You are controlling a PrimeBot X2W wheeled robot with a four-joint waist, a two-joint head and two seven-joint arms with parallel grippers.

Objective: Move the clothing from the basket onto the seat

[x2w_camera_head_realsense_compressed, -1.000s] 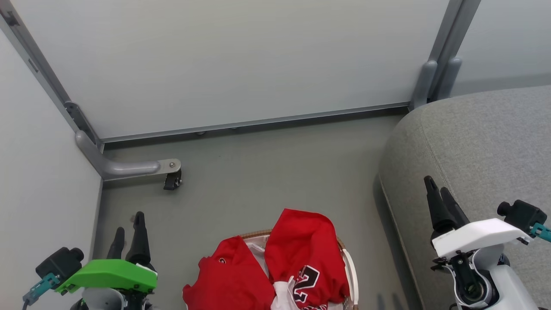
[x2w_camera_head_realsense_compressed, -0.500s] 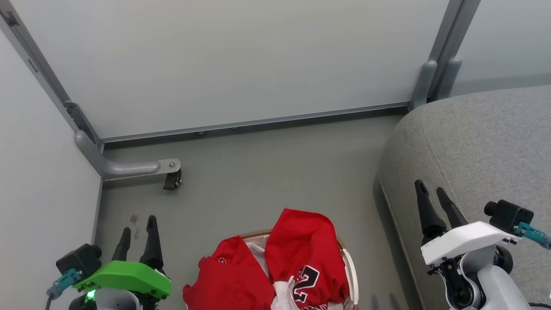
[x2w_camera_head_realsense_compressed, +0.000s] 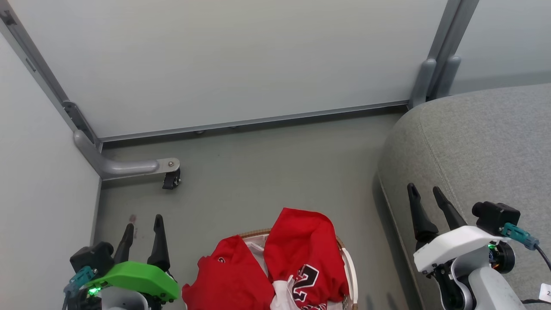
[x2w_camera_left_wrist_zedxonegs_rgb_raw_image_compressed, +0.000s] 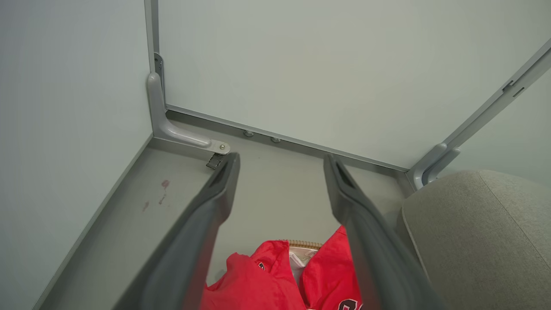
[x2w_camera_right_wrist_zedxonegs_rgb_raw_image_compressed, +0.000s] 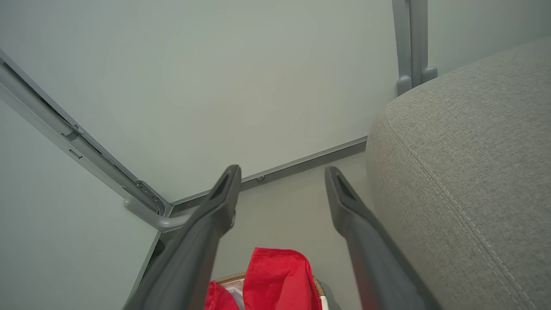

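Red clothing (x2w_camera_head_realsense_compressed: 301, 249) with a black-and-white number is heaped in the white basket (x2w_camera_head_realsense_compressed: 351, 267) with a brown woven rim, at the bottom middle of the head view. One jersey (x2w_camera_head_realsense_compressed: 228, 280) hangs over the basket's left side. The grey seat (x2w_camera_head_realsense_compressed: 482, 142) rises on the right. My left gripper (x2w_camera_head_realsense_compressed: 144, 221) stands open over the floor left of the basket, holding nothing. My right gripper (x2w_camera_head_realsense_compressed: 423, 187) stands open above the seat's left edge, also holding nothing. In the left wrist view the open left gripper (x2w_camera_left_wrist_zedxonegs_rgb_raw_image_compressed: 282, 156) frames the clothing (x2w_camera_left_wrist_zedxonegs_rgb_raw_image_compressed: 254, 280). In the right wrist view the clothing (x2w_camera_right_wrist_zedxonegs_rgb_raw_image_compressed: 280, 275) lies below the open right gripper (x2w_camera_right_wrist_zedxonegs_rgb_raw_image_compressed: 282, 168), beside the seat (x2w_camera_right_wrist_zedxonegs_rgb_raw_image_compressed: 465, 172).
Pale partition walls close off the back and left. A grey bracket foot with a black caster (x2w_camera_head_realsense_compressed: 171, 178) juts from the left corner onto the grey floor (x2w_camera_head_realsense_compressed: 267, 172). A small reddish stain (x2w_camera_head_realsense_compressed: 133, 219) marks the floor by my left fingers.
Both grippers have drifted inward toward the basket and lower in the head view, the left to the right and the right to the left. The clothing and basket have not moved.
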